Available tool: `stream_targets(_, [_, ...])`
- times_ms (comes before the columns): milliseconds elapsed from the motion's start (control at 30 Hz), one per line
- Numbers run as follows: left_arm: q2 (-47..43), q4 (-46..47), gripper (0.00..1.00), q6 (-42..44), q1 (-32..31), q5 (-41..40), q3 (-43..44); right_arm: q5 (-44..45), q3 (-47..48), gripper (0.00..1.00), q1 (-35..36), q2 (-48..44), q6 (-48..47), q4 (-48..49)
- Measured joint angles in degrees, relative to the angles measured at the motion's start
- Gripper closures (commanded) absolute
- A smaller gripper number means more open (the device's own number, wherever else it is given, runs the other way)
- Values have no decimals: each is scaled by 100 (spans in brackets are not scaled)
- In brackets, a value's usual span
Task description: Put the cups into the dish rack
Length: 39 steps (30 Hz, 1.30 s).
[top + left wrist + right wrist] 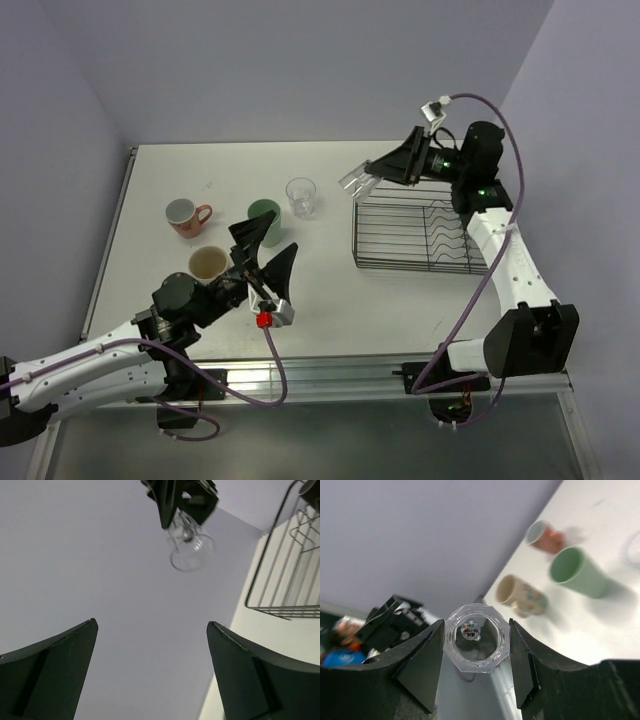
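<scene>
Two tools are mine here, and they stand differently. My right tool (366, 177) pinches a clear glass (352, 181) between its two fingers, up in the air above the bench (330, 300). From its own wrist camera the glass (476, 637) sits squarely between the fingers (422, 665), one pressing on each side. I look along its length there, and a small round label shows through it. The glass lies tipped over rather than upright. From above it hangs near the far left corner of the dish rack (420, 235); whether it is over the rack or just outside its edge I cannot tell. The rack is black wire and stands on the right part of the bench, its wavy dividers toward its right side.

My left tool (268, 250) is spread wide with nothing between its fingers, raised off the bench and pointing toward the right tool. Its wrist camera shows both fingers (55, 675) far apart, the held glass (191, 547) hanging beyond them, and a corner of the rack (280, 580) at the right.

Four cups stand on the left half of the bench, all outside the rack. They are a pinkish mug (185, 215), a cream mug (208, 263) nearer to me, a green tumbler (264, 209) partly behind my left tool, and a second clear glass (301, 196) just beside the tumbler.
</scene>
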Motion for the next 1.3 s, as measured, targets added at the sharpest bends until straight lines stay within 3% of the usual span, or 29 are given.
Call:
stream_targets(200, [238,-951,1,-807,0,-212,636,404,1132,100,-1126,7,-2072,-2608])
stream_targets(333, [568,-1499,1,-1692,2,-442,1121,1342,1655,100,-1567,9,-3565,-4127])
stream_targets(500, [1150,-2347,1,-3029,271,-673,1810,2804,1515,100,-1609,-13,-4868,-5123])
stream_targets(700, [2673,-3904,1,-5477,1858,-4,3600,4089,1200,100,-1860,-232,-5766,-5455])
stream_targets(867, [3132,-4627,1,-6972,2732,796,3801,4699,800,100,-2280,-595,-6269,-5375])
stream_targets(1033, [3298,-4944,1,-7718,3296,1366,3832,4957,251,100,-2739,-654,-6513,-5049])
stream_targets(1300, [3296,-4782,1,-8124,4026,1744,3832,5156,-457,100,-2894,-625,-6561,-4546])
